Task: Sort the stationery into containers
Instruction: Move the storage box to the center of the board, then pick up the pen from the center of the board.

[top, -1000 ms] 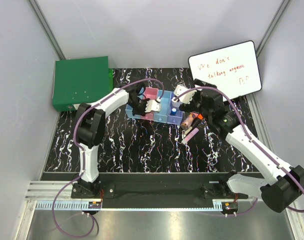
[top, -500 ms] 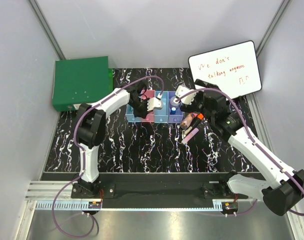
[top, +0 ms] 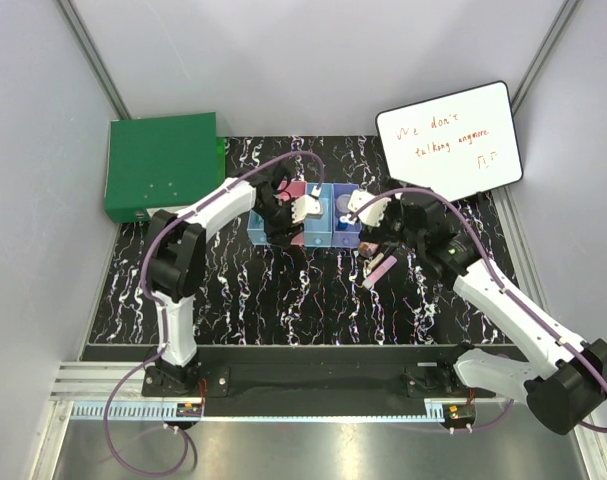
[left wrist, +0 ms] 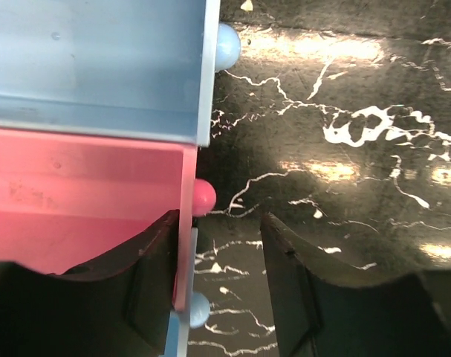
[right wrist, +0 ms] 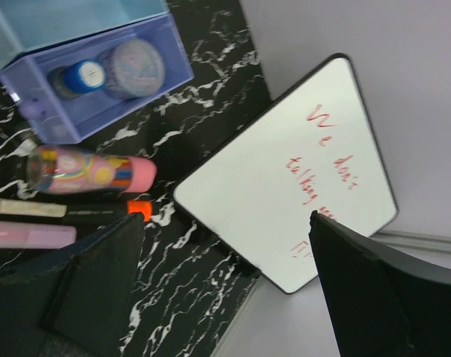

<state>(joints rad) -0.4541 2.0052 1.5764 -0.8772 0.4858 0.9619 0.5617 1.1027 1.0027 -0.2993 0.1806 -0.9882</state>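
The containers [top: 328, 230] are a joined row of small bins in the middle of the mat. My left gripper [top: 303, 208] hovers over the row, open. In the left wrist view, one finger [left wrist: 136, 282] is inside the pink bin [left wrist: 84, 193] and the other [left wrist: 299, 290] is outside its wall, apart from it. A light blue bin [left wrist: 99, 67] adjoins. The purple bin [right wrist: 99, 97] holds a small blue piece [right wrist: 84, 74] and a round disc [right wrist: 136, 63]. Beside it on the mat lie a pink-capped tube [right wrist: 91, 169], an orange marker [right wrist: 110, 210] and a pink marker [right wrist: 32, 234]. My right gripper [top: 368, 212] is wide open and empty above them.
A large green box [top: 163, 165] sits at the back left. A white writing board [top: 448, 140] with red handwriting leans at the back right, close behind my right arm. Grey walls close in both sides of the black marbled mat [top: 283, 300].
My left gripper has opened and let go of the pink bin's wall. The right gripper has drifted a little nearer and lower, staying open.
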